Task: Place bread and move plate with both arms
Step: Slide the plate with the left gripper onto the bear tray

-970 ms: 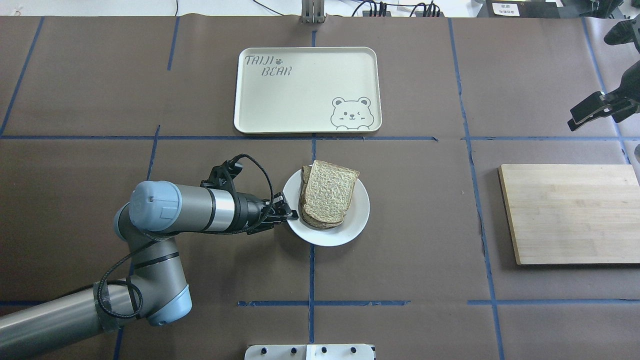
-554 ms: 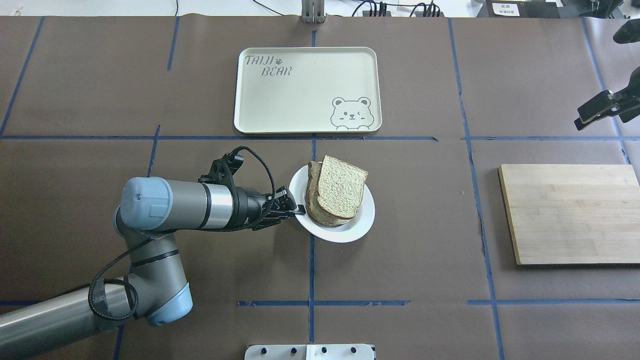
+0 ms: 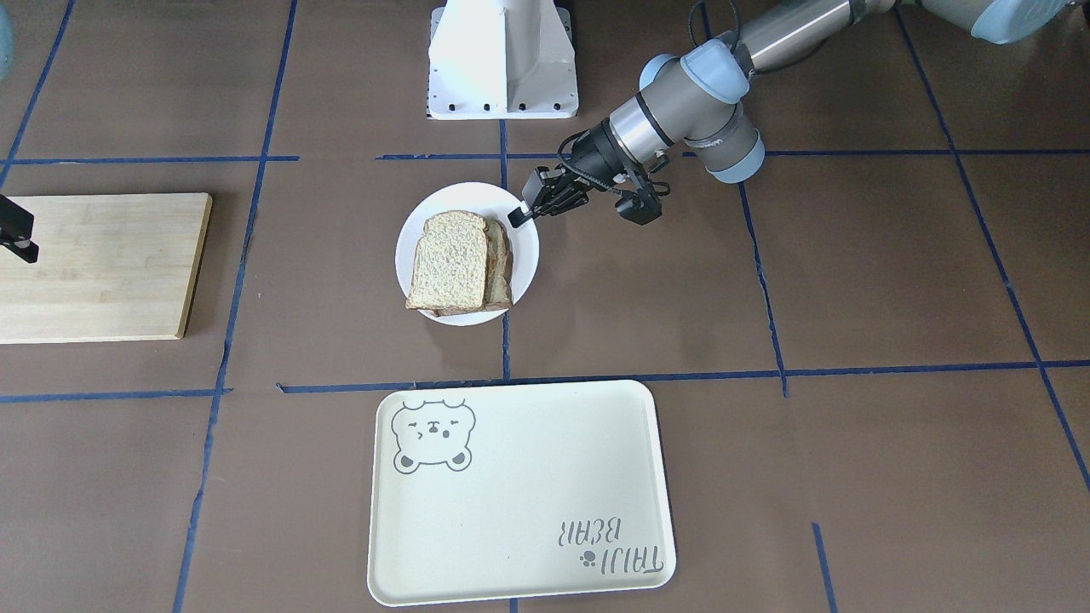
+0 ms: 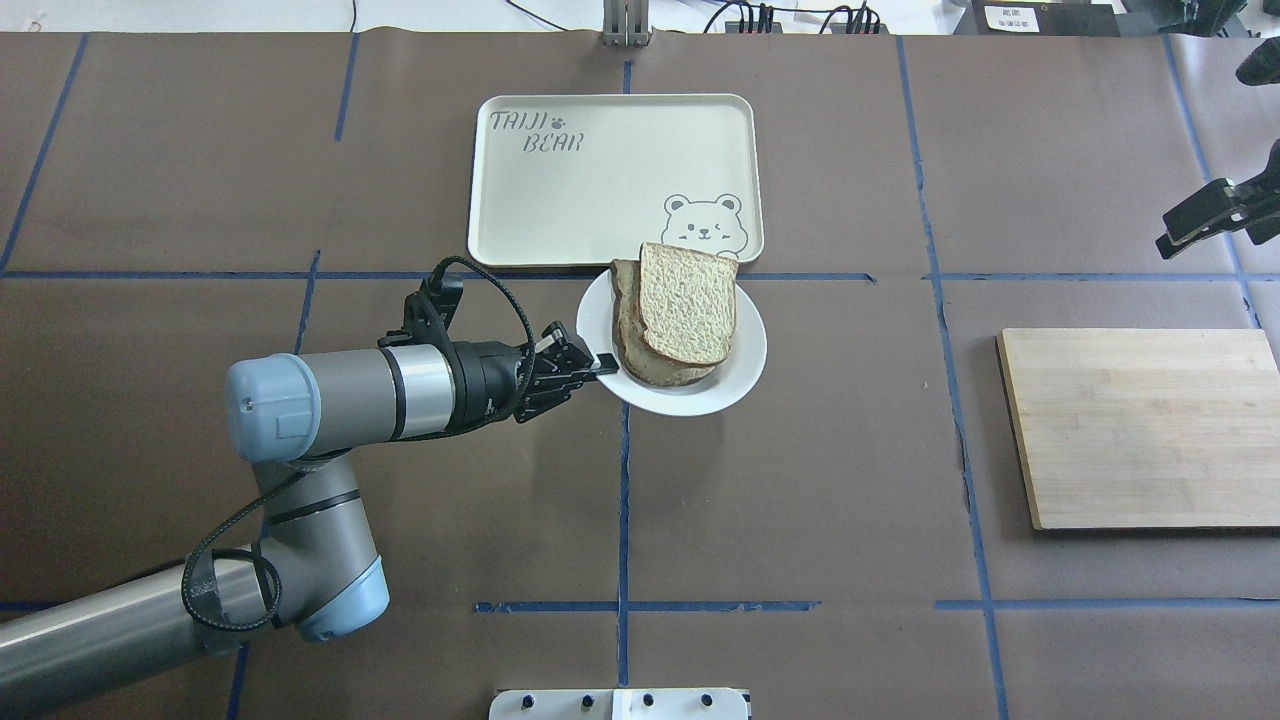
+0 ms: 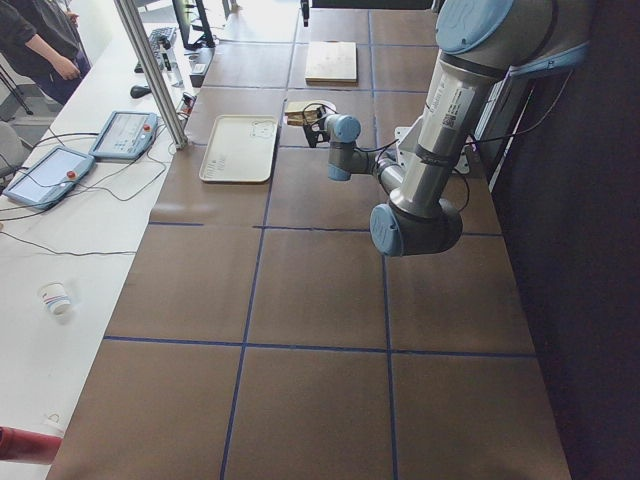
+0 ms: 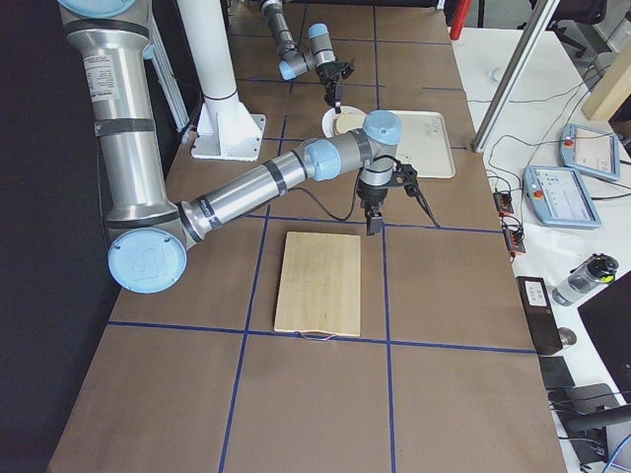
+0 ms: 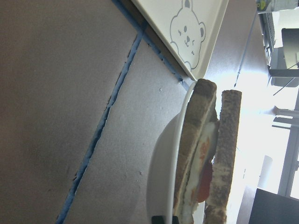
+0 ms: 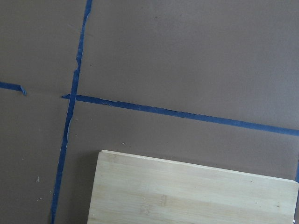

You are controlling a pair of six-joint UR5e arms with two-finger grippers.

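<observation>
The left arm's fingers [image 4: 598, 365] are pinched on the left rim of the plate [image 4: 748, 362]. The plate hangs well above the table, by the near right corner of the tray [image 4: 560, 190]. The bread [image 4: 688, 315] lies on a darker slice [image 4: 655, 372] on that plate, to the right of those fingers. The tray lies beyond on the far side, its long axis running left to right. The right arm's fingers [image 4: 1205, 218] hover well apart at the far right, beyond the cutting board [image 4: 1150, 430]. They are fully open. I count one plate, two slices, one tray and one board.
</observation>
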